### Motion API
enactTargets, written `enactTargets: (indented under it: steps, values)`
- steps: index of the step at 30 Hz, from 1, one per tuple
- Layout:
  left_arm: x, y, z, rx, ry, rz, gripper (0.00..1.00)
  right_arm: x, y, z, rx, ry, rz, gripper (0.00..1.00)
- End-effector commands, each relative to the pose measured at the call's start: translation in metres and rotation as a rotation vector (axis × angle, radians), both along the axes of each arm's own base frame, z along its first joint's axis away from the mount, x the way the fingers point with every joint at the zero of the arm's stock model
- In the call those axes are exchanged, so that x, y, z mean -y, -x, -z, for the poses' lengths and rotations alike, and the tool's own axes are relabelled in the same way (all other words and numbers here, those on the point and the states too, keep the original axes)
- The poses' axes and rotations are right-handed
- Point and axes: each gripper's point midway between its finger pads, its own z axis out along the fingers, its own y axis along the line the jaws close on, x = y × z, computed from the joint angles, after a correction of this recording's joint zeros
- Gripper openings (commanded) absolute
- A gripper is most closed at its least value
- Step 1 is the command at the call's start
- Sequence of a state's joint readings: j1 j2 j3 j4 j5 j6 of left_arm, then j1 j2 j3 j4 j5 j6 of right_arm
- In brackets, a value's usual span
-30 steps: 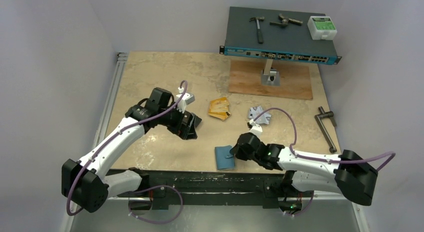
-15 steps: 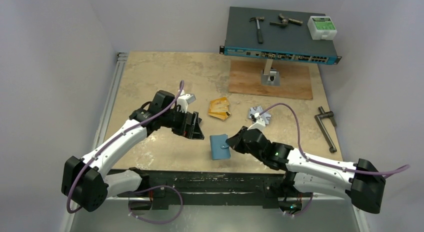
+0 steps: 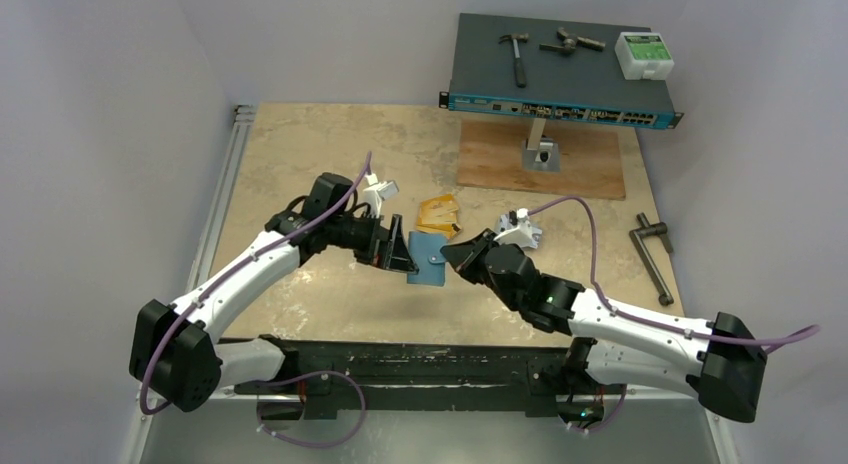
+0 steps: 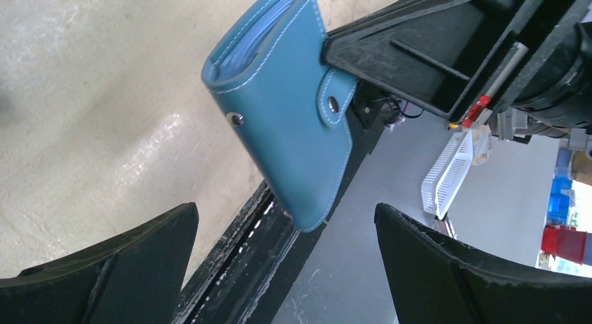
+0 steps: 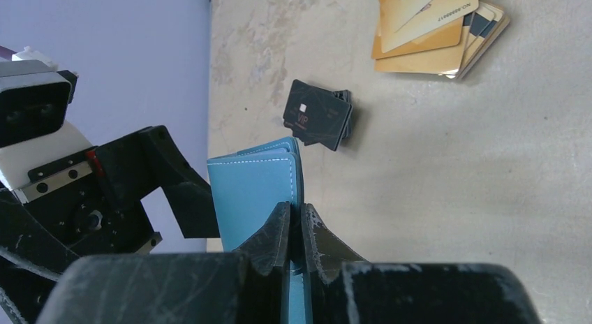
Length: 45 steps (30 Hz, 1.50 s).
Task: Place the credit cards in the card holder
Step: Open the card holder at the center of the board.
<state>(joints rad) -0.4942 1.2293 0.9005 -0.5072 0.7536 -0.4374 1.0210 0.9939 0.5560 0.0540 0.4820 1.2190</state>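
Right gripper (image 5: 294,223): fingers clamped tight, pinching one edge of the card holder (image 5: 255,191). There's the teal holder, up off the table (image 3: 300,164) and standing on edge between the two arms. From the right wrist only its top portion shows; the rest is cut off behind the fingers.

Over to the left gripper (image 4: 286,208): fingers spread wide, nothing between them. The holder hangs just beyond the tips, folded shut, with its snap tab lapped over the face and paler pocket edges peeking out along the far side. From above the left fingertips sit just beside the holder's left edge, but whether they touch it I can't tell. I also can't tell whether the tab is actually snapped down; one stud shows on the tab and another on the face.

Further out, a black stack (image 5: 317,114) lies flat on the table just past the holder, and the overhead view doesn't show it. Beyond that is the fanned orange-gold stack (image 5: 426,31), partly cut off at the frame's top, with darker card edges showing under it. Any silver-white cards are hard to pick out: the right wrist covers much of that spot from above.
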Motion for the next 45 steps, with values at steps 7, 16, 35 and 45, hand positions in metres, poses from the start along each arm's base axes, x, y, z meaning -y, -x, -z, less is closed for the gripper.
enactTargets:
  steps: [7,16,35,45]
  values:
    - [0.017,-0.008,-0.045,0.077,0.137,0.061,0.73,-0.017,-0.006,-0.044,0.061,-0.204,0.006,0.00]
    - [0.019,-0.010,-0.062,0.113,0.187,0.087,0.39,-0.034,-0.001,-0.044,0.072,-0.215,-0.073,0.00]
    - [-0.030,-0.044,-0.046,0.183,-0.109,-0.218,0.00,-0.015,0.001,-0.045,0.126,0.251,-0.082,0.75]
    - [-0.024,-0.030,-0.054,0.141,-0.053,-0.181,0.00,-0.050,0.008,-0.084,0.319,0.472,-0.142,0.58]
